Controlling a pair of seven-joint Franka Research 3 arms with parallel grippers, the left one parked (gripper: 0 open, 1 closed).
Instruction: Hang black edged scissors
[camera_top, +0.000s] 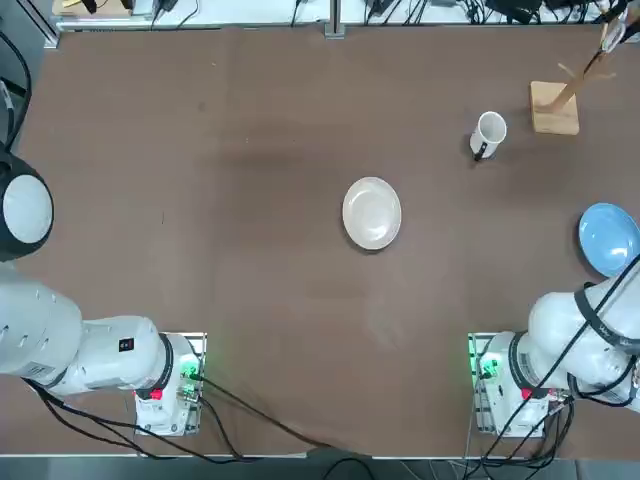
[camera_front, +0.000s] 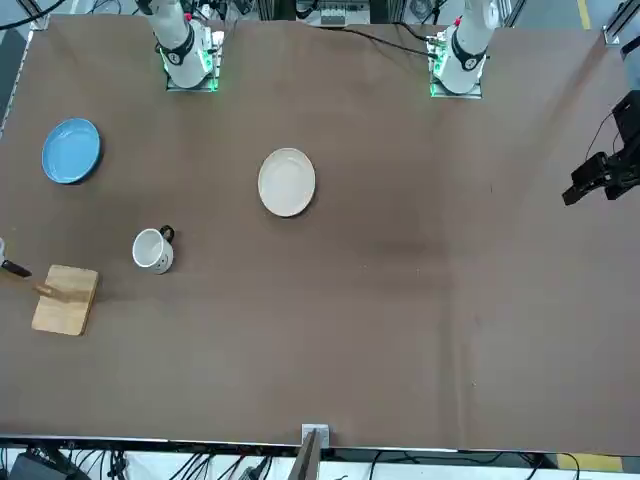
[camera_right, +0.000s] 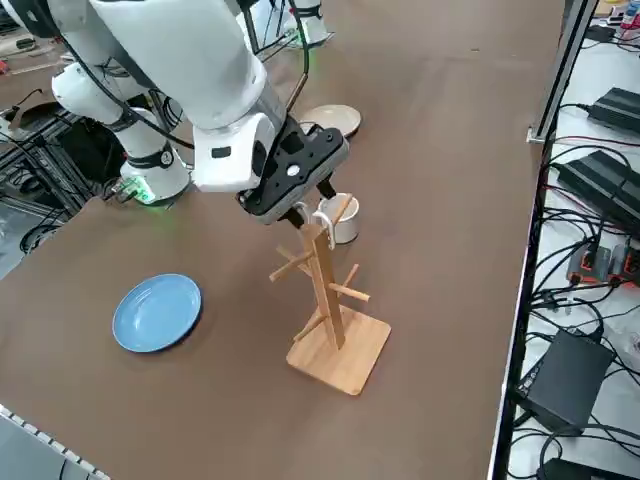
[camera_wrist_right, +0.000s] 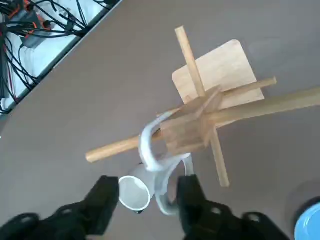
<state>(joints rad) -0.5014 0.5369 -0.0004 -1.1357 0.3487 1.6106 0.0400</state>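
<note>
The right wrist view is showing us the scissors (camera_wrist_right: 145, 147) hanging at the wooden stand (camera_wrist_right: 182, 132), one pale handle loop seemingly passing around a peg (camera_wrist_right: 112, 149) close to the post and another loop dangling beside it. We are reading this as the hanging step nearly finished: the peg is apparently bearing the weight, since the right gripper (camera_wrist_right: 149, 194) is standing with its jaws spread wide and is pinching nothing. The free loop is lying between the fingers, nearer to one of them, so we are judging that a straight, slow retreat is needed, lest a finger be catching it and lifting the scissors off. The stand is sitting at the far right of the table, its broad square base presumably keeping the post steady under a sideways tug. The right arm (camera_right: 225, 75) is reaching out from the near right, bending above the table and angling its hand downward toward the upper pegs, with the fingers close to the post. The white mug (camera_top: 489, 133) is standing just left of the stand, while the blue plate (camera_top: 609, 239) is lying nearer us on the right.
</note>
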